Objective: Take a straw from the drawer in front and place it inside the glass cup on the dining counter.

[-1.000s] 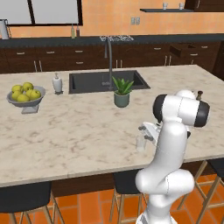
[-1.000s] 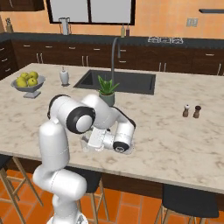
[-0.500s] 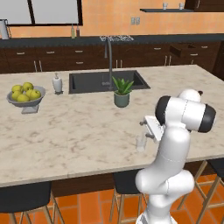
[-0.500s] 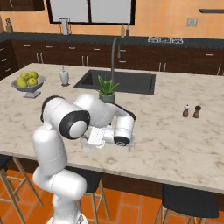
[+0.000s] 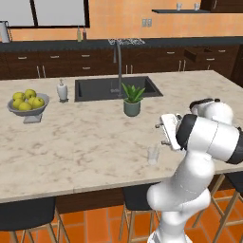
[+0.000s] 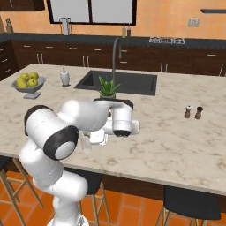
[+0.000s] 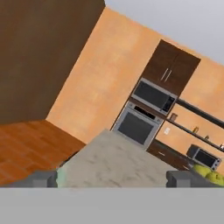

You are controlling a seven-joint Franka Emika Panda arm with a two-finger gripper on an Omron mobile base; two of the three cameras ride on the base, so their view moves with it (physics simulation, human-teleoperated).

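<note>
Apparently at the placing step: gripper (image 5: 163, 129) with jaws spread and empty beside the glass cup (image 5: 153, 154) on the dining counter (image 5: 85, 142); straw indiscernible, so next verify, retreat.

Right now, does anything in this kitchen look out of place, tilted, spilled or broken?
One dark brown wooden drawer in the far cabinet row stands pulled out while its neighbours are shut. Otherwise nothing stands out: the clear glass cup is upright on the beige marble dining counter, and nothing is spilled.
</note>
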